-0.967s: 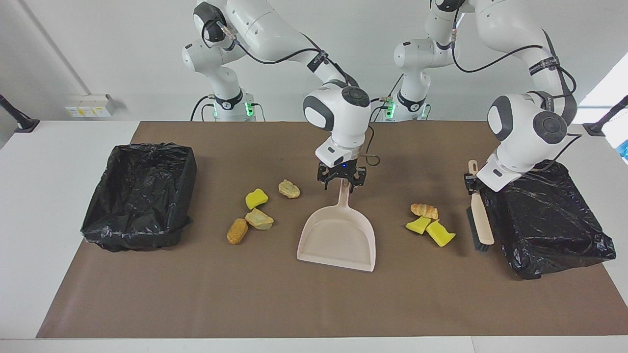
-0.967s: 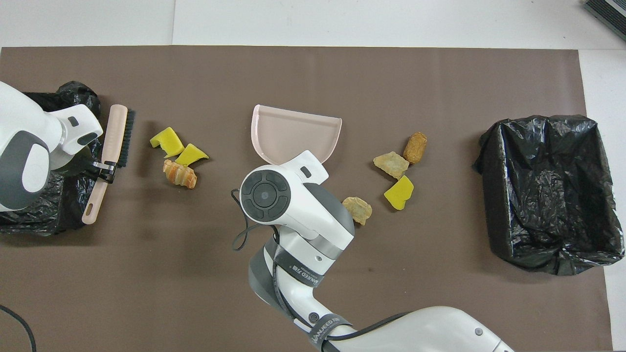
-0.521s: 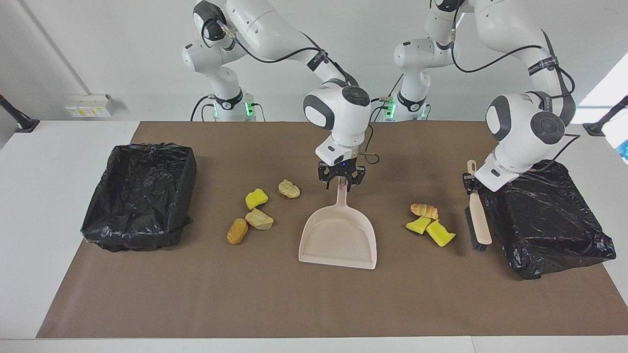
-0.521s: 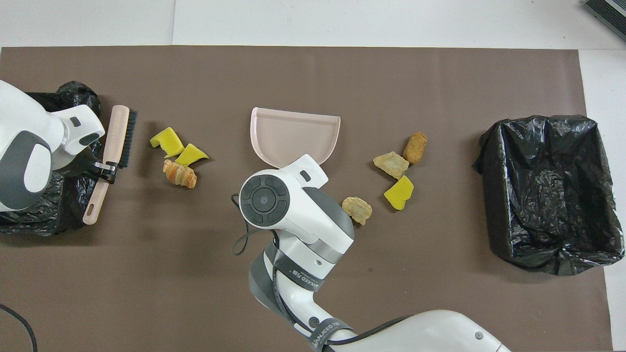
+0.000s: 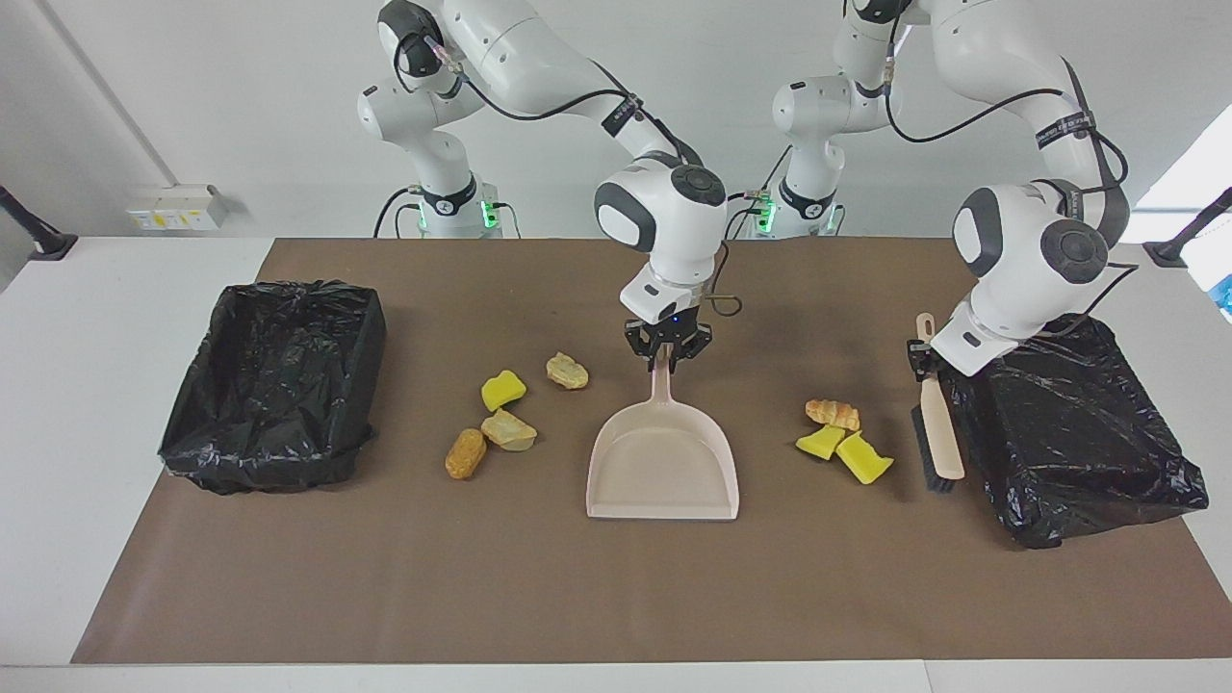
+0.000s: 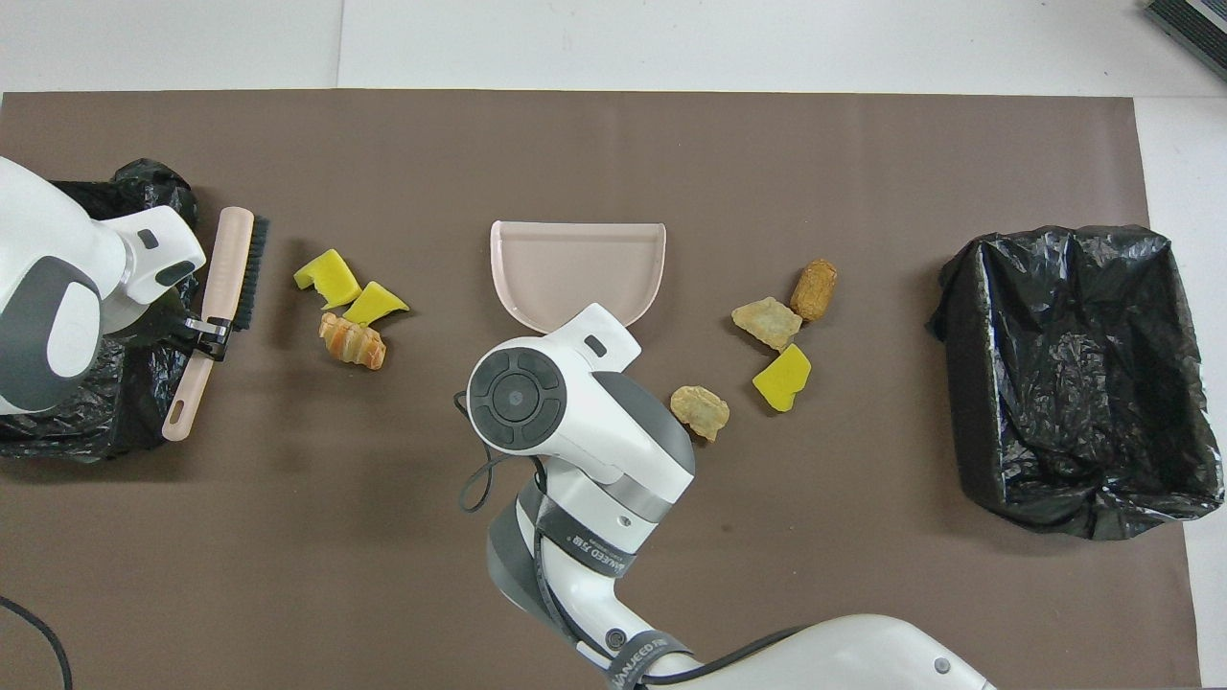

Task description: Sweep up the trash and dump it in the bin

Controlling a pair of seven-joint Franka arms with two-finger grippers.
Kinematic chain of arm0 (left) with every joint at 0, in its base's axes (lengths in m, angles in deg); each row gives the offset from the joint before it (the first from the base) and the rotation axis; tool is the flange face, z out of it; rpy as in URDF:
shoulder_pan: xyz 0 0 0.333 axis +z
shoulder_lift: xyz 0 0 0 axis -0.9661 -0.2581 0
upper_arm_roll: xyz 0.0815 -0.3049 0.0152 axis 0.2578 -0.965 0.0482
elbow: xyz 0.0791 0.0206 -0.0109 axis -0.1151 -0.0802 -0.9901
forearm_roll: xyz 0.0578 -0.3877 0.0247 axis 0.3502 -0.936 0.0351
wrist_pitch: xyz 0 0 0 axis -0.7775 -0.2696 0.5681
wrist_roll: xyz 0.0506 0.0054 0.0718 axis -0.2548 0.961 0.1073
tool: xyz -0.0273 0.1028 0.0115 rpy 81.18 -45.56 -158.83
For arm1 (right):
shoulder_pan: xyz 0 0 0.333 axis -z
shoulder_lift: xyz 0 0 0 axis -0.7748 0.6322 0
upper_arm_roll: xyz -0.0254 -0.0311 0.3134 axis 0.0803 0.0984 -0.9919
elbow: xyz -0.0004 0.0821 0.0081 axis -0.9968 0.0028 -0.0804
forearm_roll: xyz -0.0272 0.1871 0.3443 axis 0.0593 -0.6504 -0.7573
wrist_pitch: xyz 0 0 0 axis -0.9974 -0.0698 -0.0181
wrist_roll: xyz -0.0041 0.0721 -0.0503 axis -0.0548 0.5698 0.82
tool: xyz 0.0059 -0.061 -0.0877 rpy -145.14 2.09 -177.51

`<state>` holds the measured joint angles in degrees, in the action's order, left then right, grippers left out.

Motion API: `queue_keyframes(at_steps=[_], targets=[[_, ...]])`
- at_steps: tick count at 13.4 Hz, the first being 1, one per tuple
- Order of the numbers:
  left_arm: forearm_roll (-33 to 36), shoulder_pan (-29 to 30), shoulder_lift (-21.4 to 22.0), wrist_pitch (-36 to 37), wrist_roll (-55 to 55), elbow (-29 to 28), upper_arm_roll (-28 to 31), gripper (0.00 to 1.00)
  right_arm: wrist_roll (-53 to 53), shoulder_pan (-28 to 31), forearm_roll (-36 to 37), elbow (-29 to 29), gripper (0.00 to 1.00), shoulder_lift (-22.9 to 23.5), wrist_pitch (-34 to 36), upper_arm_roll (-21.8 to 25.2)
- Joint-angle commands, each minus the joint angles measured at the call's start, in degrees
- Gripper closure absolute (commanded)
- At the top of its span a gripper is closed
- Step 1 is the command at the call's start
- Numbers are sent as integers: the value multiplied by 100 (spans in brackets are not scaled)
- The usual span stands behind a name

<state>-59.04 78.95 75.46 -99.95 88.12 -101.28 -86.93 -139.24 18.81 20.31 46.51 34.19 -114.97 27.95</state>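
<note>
Right gripper (image 5: 666, 360) clamped on the handle of the pink dustpan (image 5: 664, 472), pan flat on the brown mat (image 5: 616, 597) mid-table. Left gripper (image 5: 922, 358) clenched on the brush (image 5: 938, 433), just beside the black-lined bin (image 5: 1068, 433) at its end. Trash in two clusters on the mat: four lumps (image 5: 500, 419) toward the right arm's bin (image 5: 274, 385), three lumps (image 5: 842, 438) between dustpan and brush.

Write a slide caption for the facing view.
Right claw grips pale pink plastic dustpan; left claw holds wooden brush beside black-lined bin.
</note>
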Motion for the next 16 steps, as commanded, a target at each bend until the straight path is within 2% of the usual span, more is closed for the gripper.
queue_keyframes(at_steps=[1, 3, 5, 8, 10, 12, 13, 16], targets=[[123, -66, 18, -50, 5, 115, 46, 100, 874, 94, 20, 123, 100, -333, 129, -36], [281, -92, 0, -199, 14, 98, 37, 100, 2078, 401, -50, 140, 100, -587, 419, -36], [342, -354, -79, -182, -29, -7, 46, 100, 3421, 551, -514, 140, 100, -825, 603, -36], [334, -461, -10, -208, -221, -296, 46, 100, 5197, 578, -859, 228, 100, -931, 1104, -27], [334, -478, 113, -358, -705, -578, 37, 100, 6551, 814, -859, 403, 100, -958, 1010, -36], [334, -496, 429, -375, -724, -1139, 20, 100, 7896, 1087, -859, 448, 100, -932, 869, -27], [334, -627, 544, -402, -733, -1324, 20, 100, 8303, 1149, -859, 465, 100, -914, 790, -27], [325, -952, 545, -437, -1118, -1291, 20, 100, 8859, 1141, -727, 588, 100, -826, 561, -18]])
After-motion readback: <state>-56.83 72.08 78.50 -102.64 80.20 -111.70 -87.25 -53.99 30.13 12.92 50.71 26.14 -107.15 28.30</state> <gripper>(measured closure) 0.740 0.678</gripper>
